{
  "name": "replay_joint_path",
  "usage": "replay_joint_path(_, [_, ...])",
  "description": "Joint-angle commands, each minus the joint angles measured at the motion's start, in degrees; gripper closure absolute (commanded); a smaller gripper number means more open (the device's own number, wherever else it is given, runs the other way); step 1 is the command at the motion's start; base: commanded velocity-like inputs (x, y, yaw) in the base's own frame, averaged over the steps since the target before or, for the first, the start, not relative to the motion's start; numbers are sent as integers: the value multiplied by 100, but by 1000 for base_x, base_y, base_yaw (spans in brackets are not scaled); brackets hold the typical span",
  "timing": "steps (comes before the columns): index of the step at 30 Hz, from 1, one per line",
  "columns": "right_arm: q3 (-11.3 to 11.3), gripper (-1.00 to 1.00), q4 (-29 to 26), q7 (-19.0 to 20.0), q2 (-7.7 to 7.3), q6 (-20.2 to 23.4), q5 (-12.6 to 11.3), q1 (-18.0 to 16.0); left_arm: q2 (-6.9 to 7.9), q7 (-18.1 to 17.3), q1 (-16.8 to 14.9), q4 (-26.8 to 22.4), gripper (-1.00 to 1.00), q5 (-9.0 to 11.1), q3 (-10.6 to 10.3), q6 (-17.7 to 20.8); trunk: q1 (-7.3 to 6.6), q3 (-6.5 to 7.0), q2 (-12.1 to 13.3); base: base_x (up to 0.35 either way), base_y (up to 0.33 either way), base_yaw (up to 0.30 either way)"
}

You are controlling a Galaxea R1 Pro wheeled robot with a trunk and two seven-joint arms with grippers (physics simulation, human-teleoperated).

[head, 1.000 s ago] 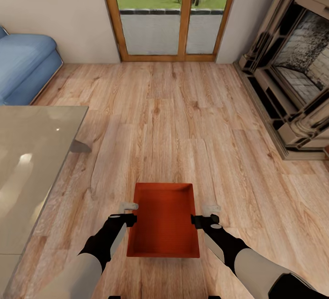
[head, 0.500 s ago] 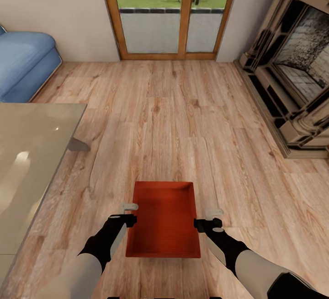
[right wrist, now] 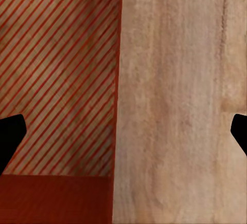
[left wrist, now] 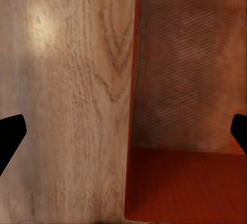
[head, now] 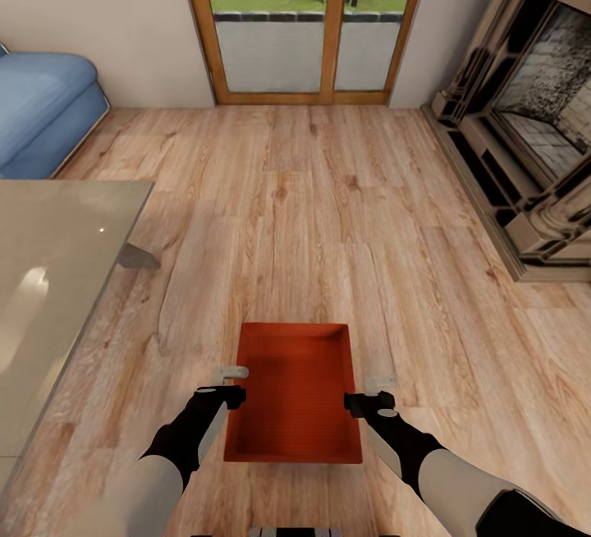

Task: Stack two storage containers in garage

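Shifted slightly since a second ago: whole head view sank lower toward the floor, sofa and fireplace sliding toward the edges (camera travel, not movement of the furnishings); arms come down closer to the box.

Left gripper positioned at the left long wall of the orange-red box, fingers spread wide, one dark fingertip over wood planks and the other at the far edge over the box interior, thin wall running between them. Contact with the wall not confirmable.

Right gripper mirrored at the right long wall, likewise spread, one fingertip over the ribbed box bottom, the other over bare planks. Grip not established on either side.

Box open-topped, empty, lying square between both grippers, just ahead of the robot's base on the light wood floor of the living room.

Beyond: glass-topped table at the left, blue sofa behind it against the wall, fireplace at the right, wood-framed doors straight ahead with lawn outside.
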Motion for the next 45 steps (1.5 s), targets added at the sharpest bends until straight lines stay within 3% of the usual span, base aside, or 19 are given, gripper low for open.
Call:
replay_joint_path(1, [49,-100,-3,-33,-1,-4,-53,-4,-1,21,-1,-9,-100,2,-5,32,22,-22,-43,0,0,0])
replay_joint_path(38, [46,-100,-4,-33,-1,-10,-53,-4,-1,21,-1,-18,-100,-7,0,24,835,-686,-1527,0,0,0])
replay_joint_path(45, [49,-100,0,-33,-1,-10,-53,-4,-1,21,-1,-18,-100,-7,-2,23,857,-704,-1567,0,0,0])
